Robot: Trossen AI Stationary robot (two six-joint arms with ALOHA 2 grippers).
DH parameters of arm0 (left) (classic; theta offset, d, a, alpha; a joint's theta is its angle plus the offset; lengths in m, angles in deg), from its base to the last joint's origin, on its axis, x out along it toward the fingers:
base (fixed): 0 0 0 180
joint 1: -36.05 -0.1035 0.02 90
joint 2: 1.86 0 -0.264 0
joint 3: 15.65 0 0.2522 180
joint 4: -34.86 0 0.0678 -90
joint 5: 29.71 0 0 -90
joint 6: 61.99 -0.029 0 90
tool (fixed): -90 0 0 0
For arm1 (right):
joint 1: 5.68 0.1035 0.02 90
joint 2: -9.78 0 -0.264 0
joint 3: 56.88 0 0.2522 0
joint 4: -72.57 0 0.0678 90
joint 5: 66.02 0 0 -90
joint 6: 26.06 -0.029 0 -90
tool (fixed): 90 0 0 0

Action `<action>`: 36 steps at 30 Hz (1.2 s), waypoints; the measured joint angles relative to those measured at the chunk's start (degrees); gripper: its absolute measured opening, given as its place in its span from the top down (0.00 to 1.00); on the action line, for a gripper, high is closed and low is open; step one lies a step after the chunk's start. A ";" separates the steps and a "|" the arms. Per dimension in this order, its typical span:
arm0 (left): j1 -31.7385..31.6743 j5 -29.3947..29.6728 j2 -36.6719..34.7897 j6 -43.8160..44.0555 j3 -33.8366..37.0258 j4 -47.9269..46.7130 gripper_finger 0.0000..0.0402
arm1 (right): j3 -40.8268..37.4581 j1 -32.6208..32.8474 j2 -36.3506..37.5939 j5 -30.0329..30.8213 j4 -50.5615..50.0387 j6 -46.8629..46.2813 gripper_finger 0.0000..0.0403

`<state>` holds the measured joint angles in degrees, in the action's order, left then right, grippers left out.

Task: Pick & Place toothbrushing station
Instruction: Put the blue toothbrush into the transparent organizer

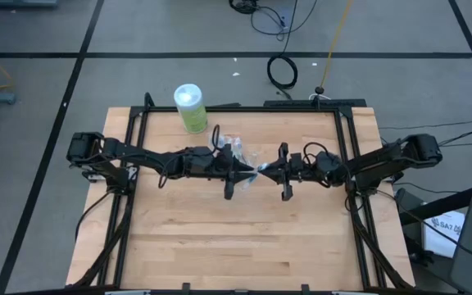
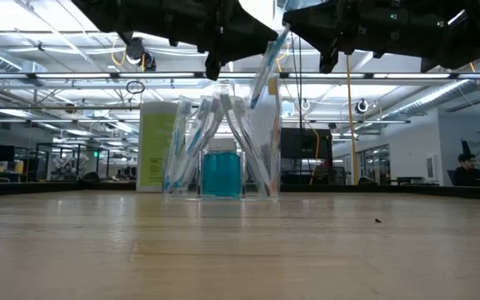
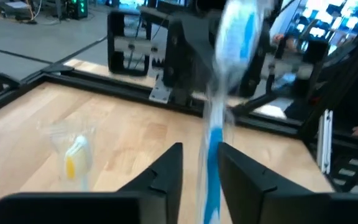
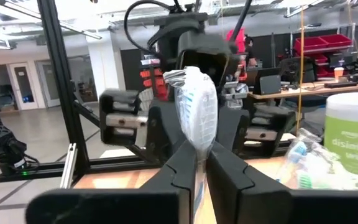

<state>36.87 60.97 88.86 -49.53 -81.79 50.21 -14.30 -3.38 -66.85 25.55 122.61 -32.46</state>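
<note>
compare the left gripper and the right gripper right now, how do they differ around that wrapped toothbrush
The right gripper is shut on the wrapped toothbrush, fingers pinching its packet. The left gripper is open: its fingers stand apart on either side of the toothbrush, with gaps showing. In the high view the left gripper reaches in from the left, the right gripper from the right. Both meet at mid-table, above the clear holder.

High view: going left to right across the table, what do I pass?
Left arm → wipes canister → left gripper → wrapped toothbrush held between the two → right gripper → right arm.
</note>
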 joint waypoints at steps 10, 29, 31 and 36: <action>-0.74 -0.06 -9.13 -0.84 0.04 -19.86 0.64 | -0.02 -0.30 9.54 1.49 -13.42 4.40 0.97; -0.56 19.84 -25.65 -3.12 0.04 -38.01 0.71 | 12.58 -2.27 1.49 12.00 -30.26 16.54 0.96; -0.31 19.92 -24.98 -3.12 0.02 -38.26 0.71 | 12.81 -3.23 0.61 11.93 -30.22 14.75 0.96; -0.23 19.86 -23.90 -2.72 0.01 -39.01 0.71 | 12.83 -5.03 -2.27 11.90 -31.12 11.18 0.96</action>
<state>36.63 80.83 64.96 -52.25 -81.78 11.20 -1.47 -8.41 -69.12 37.46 91.49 -21.28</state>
